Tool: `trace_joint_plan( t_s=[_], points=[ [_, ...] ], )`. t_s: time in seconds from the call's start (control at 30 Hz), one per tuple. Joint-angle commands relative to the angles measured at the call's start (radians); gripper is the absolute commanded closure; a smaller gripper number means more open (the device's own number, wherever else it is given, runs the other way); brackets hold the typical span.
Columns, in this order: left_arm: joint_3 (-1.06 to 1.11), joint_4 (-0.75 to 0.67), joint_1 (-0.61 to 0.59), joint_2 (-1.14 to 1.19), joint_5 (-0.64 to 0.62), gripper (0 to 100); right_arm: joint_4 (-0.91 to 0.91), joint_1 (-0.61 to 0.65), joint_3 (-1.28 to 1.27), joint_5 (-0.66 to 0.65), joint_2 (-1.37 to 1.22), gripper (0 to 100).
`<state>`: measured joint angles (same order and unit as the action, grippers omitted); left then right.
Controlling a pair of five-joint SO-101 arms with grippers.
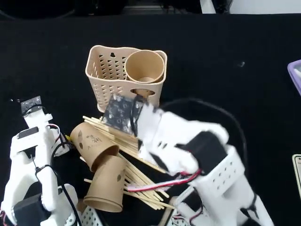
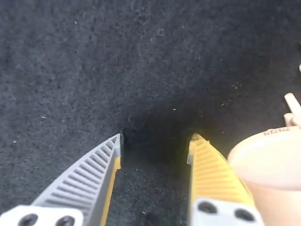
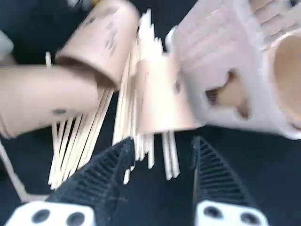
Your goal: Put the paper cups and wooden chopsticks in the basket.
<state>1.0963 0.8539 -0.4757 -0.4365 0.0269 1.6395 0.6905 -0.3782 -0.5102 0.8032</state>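
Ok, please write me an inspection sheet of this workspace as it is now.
Surface: black cloth.
Job's things: basket upright, one paper cup inside; lying cups among scattered chopsticks.
Clutter: purple item at the table's edge.
Claws: left claw open over bare cloth; right claw open over chopsticks near the basket.
Cables: red and white wires on the right arm.
Surroundings: pale patch beyond the table.
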Motion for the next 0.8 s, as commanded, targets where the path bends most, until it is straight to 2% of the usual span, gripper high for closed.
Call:
trace_joint_plan(
  t_s=[0.0,0.17,0.4,0.6,0.77],
  points=[
    [0.012,-0.012,0.035,0.0,-0.012,77,-0.187,0.014,-0.312,0.12,0.142,80.1],
    [0.012,-0.012,0.035,0.003,-0.012,77,-0.433,0.012,-0.602,0.347,0.265,80.1],
    [0.012,-0.012,0.031,0.003,-0.012,77,-0.684,0.009,-0.763,0.45,0.274,80.0],
    [0.012,-0.012,0.033,0.003,-0.012,77,-0.747,-0.106,-0.785,0.516,0.203,79.7],
    [0.012,-0.012,0.036,0.003,-0.012,77,-0.747,-0.107,-0.777,0.537,0.159,79.7]
  ],
)
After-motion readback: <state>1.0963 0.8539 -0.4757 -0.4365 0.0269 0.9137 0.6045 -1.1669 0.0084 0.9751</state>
